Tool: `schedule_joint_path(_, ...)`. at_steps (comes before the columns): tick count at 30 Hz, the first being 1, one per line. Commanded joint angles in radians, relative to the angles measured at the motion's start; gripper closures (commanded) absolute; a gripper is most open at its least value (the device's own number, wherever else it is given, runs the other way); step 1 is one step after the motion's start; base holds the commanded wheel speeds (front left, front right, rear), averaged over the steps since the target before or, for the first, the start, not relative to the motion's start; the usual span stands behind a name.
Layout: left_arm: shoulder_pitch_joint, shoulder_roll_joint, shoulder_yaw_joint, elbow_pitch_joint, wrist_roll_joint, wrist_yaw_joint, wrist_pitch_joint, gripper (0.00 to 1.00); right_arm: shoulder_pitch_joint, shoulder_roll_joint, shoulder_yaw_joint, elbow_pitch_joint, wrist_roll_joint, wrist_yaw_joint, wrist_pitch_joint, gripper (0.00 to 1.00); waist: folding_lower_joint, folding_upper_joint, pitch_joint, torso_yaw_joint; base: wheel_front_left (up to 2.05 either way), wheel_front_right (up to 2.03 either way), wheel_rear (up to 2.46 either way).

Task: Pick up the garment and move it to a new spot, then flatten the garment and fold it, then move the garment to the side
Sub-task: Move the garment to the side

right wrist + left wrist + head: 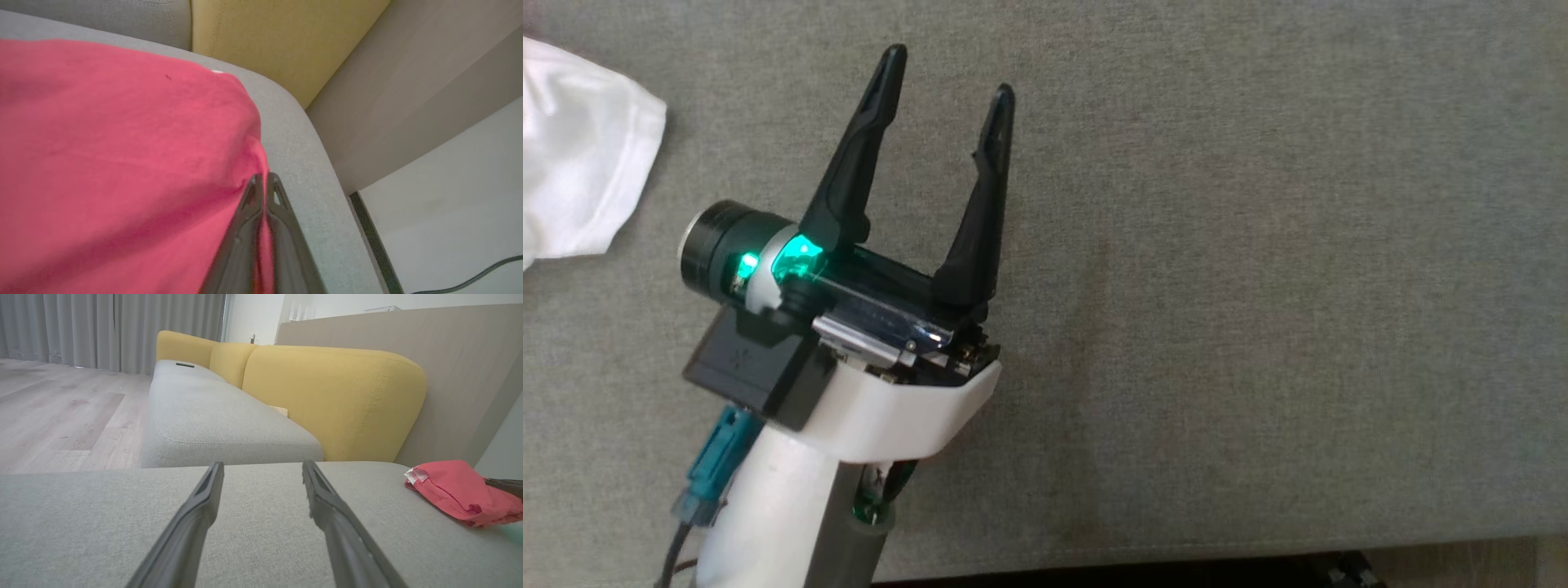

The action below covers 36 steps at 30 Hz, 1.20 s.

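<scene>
Right gripper (264,178) is clamped on the edge of the red garment (122,163), which lies at the cushion (296,155) corner. Left gripper (949,73) gapes empty over bare cushion. Step: pickup. Next I'd lift clear and carry it over without losing the pinch.

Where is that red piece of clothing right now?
The red garment lies at the right of the left wrist view on the grey cushion, near the yellow backrest; the right end effector pinches it.
</scene>
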Motion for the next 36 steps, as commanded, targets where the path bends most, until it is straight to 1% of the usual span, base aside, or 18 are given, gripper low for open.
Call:
schedule_joint_path(1, -0.009, 0.006, 0.025, -0.041, 0.01, -0.005, -0.005, 0.0, 0.005, -0.061, -0.019, -0.028, -0.016, 0.006, -0.008, 1.0, -0.0001, 0.0001, 0.013, 0.006, 0.0, 0.0, 0.0)
schedule_joint_path(4, -0.014, 0.006, 0.026, -0.041, 0.011, -0.008, -0.005, 0.0, -0.005, -0.054, -0.045, -0.041, -0.046, 0.006, 0.001, 1.0, -0.0001, 0.0001, 0.024, 0.011, 0.0, 0.0, 0.0)
schedule_joint_path(5, -0.015, 0.006, 0.027, -0.041, 0.011, -0.009, -0.005, 0.0, -0.003, -0.065, -0.045, -0.052, -0.08, 0.006, -0.004, 1.0, -0.0001, 0.0001, 0.026, 0.013, 0.0, 0.0, 0.0)
schedule_joint_path(6, -0.017, 0.006, 0.027, -0.041, 0.013, -0.009, -0.005, 0.0, -0.004, -0.069, -0.053, -0.062, -0.113, 0.006, -0.01, 0.89, -0.0001, 0.0001, 0.026, 0.016, 0.0, 0.0, 0.0)
schedule_joint_path(7, -0.018, 0.006, 0.026, -0.04, 0.014, -0.009, -0.005, 0.0, -0.01, -0.064, -0.067, -0.067, -0.137, 0.006, -0.015, 0.56, -0.0001, 0.0001, 0.024, 0.019, 0.0, 0.0, 0.0)
schedule_joint_path(8, -0.019, 0.006, 0.027, -0.04, 0.014, -0.008, -0.005, 0.0, -0.014, -0.057, -0.081, -0.073, -0.163, 0.006, -0.019, 0.0, -0.0001, 0.0001, 0.021, 0.021, 0.0, 0.0, 0.0)
schedule_joint_path(14, -0.013, 0.006, 0.029, -0.02, 0.003, 0.001, -0.005, 0.0, -0.03, 0.007, -0.121, -0.106, -0.33, 0.006, -0.058, 0.0, -0.0001, 0.0001, -0.04, 0.042, 0.0, 0.0, 0.0)
schedule_joint_path(16, -0.004, 0.006, 0.032, -0.009, -0.004, 0.008, -0.005, 0.0, -0.035, 0.049, -0.116, -0.127, -0.377, 0.006, -0.088, 0.0, -0.0001, 0.0001, -0.075, 0.05, 0.0, 0.0, 0.0)
schedule_joint_path(17, 0.002, 0.006, 0.035, -0.002, -0.008, 0.013, -0.005, 0.0, -0.036, 0.081, -0.107, -0.134, -0.381, 0.006, -0.101, 0.0, -0.0001, 0.0001, -0.096, 0.053, 0.0, 0.0, 0.0)
schedule_joint_path(21, 0.046, 0.006, 0.061, 0.05, -0.024, 0.023, -0.005, 0.0, -0.023, 0.223, -0.026, -0.159, -0.347, 0.006, -0.156, 0.0, -0.0001, 0.0001, -0.193, 0.06, 0.0, 0.0, 0.0)
schedule_joint_path(22, 0.046, 0.006, 0.061, 0.05, -0.024, 0.023, -0.005, 0.0, -0.023, 0.223, -0.026, -0.159, -0.347, 0.006, -0.156, 0.0, -0.0001, 0.0001, -0.193, 0.06, 0.0, 0.0, 0.0)
schedule_joint_path(24, 0.073, 0.006, 0.083, 0.085, -0.035, 0.028, -0.005, 0.0, -0.01, 0.301, 0.02, -0.172, -0.324, 0.006, -0.196, 0.0, -0.0001, 0.0001, -0.248, 0.06, 0.0, 0.0, 0.0)
schedule_joint_path(26, 0.105, 0.006, 0.113, 0.13, -0.041, 0.043, -0.005, 0.0, 0.017, 0.38, 0.061, -0.161, -0.268, 0.006, -0.247, 0.0, -0.0001, 0.0001, -0.301, 0.058, 0.0, 0.0, 0.0)
schedule_joint_path(29, 0.146, 0.006, 0.153, 0.187, -0.056, 0.055, -0.005, 0.0, 0.062, 0.48, 0.116, -0.146, -0.222, 0.006, -0.317, 0.0, -0.0001, 0.0001, -0.382, 0.056, 0.0, 0.0, 0.0)
schedule_joint_path(31, 0.172, 0.006, 0.175, 0.215, -0.067, 0.054, -0.005, 0.0, 0.099, 0.536, 0.142, -0.145, -0.187, 0.006, -0.345, 0.0, -0.0001, 0.0001, -0.436, 0.055, 0.0, 0.0, 0.0)
schedule_joint_path(33, 0.201, 0.006, 0.195, 0.243, -0.072, 0.055, -0.005, 0.0, 0.141, 0.574, 0.174, -0.148, -0.173, 0.006, -0.355, 0.0, -0.0001, 0.0001, -0.483, 0.057, 0.0, 0.0, 0.0)
schedule_joint_path(36, 0.24, 0.006, 0.217, 0.27, -0.085, 0.057, -0.005, 0.0, 0.216, 0.626, 0.207, -0.204, -0.133, 0.006, -0.357, 0.0, -0.0001, 0.0001, -0.554, 0.064, 0.0, 0.0, 0.0)
